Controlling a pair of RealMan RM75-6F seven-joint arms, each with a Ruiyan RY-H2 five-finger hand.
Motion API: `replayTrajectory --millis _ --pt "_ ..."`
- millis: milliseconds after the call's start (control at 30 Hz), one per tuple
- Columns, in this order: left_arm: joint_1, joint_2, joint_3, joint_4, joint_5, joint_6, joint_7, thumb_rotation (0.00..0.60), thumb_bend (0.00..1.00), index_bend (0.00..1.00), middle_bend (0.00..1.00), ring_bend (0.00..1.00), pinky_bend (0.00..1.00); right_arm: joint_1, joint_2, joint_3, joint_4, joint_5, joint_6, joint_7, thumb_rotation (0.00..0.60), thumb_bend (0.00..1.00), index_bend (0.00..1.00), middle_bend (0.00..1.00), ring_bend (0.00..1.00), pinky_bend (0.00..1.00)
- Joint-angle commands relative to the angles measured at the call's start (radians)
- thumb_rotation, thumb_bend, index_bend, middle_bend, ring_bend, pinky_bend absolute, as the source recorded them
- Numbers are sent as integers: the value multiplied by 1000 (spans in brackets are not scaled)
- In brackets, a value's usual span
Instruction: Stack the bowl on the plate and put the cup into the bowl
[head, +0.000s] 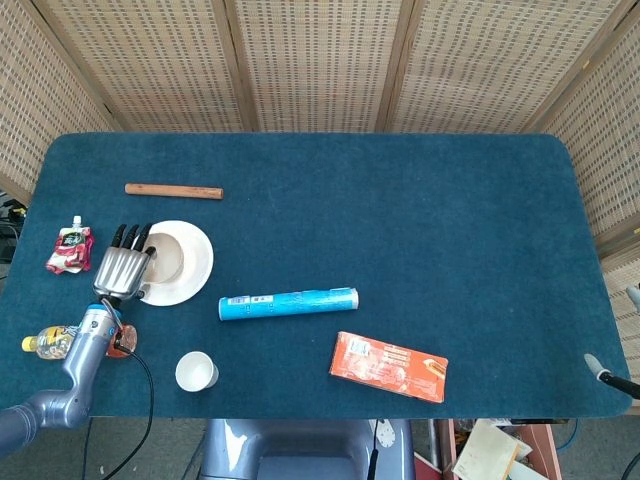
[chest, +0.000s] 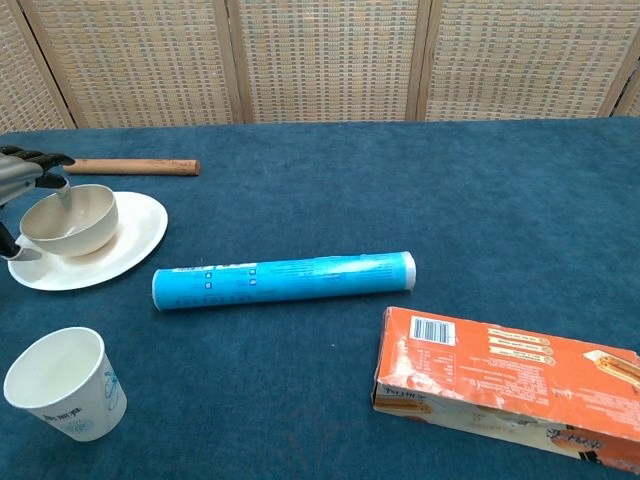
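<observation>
A beige bowl (head: 168, 254) (chest: 68, 219) rests on the white plate (head: 197, 270) (chest: 135, 240) at the table's left side, leaning slightly in the chest view. My left hand (head: 122, 265) (chest: 20, 172) holds the bowl at its left rim, with fingers over the edge and the thumb underneath. The white paper cup (head: 196, 370) (chest: 65, 385) stands upright near the front edge, in front of the plate and apart from it. The head view shows part of my right hand at the right edge.
A blue tube (head: 288, 302) (chest: 283, 280) lies right of the plate, and an orange box (head: 388, 366) (chest: 505, 375) sits front right. Behind the plate lies a wooden stick (head: 173, 190) (chest: 130, 166). A red pouch (head: 70, 248) and a small bottle (head: 45, 342) are by the left edge.
</observation>
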Motion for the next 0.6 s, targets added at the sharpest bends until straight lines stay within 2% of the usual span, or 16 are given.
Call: replayTrajectory --millis 33,167,300,433,600 --pt "4 14 -4 -20 -5 3 6 600 144 229 0 0 0 0 1 0 -1 -1 0 1 600 169 0 0 0 0" --pt "20 61 -16 -96 12 37 -19 600 138 209 0 0 0 -1 1 0 0 1 0 5 600 169 0 0 0 0" --pt "56 149 -20 -220 86 114 -90 600 141 209 0 0 0 -1 1 0 2 -2 1 8 600 169 0 0 0 0" --pt "85 199 -15 -297 156 180 -135 600 154 209 0 0 0 -1 1 0 2 -2 2 7 600 170 0 0 0 0" --pt "137 261 21 -398 300 292 -191 600 155 255 0 0 0 0 0 -1 -1 -4 1 -2 600 169 0 0 0 0"
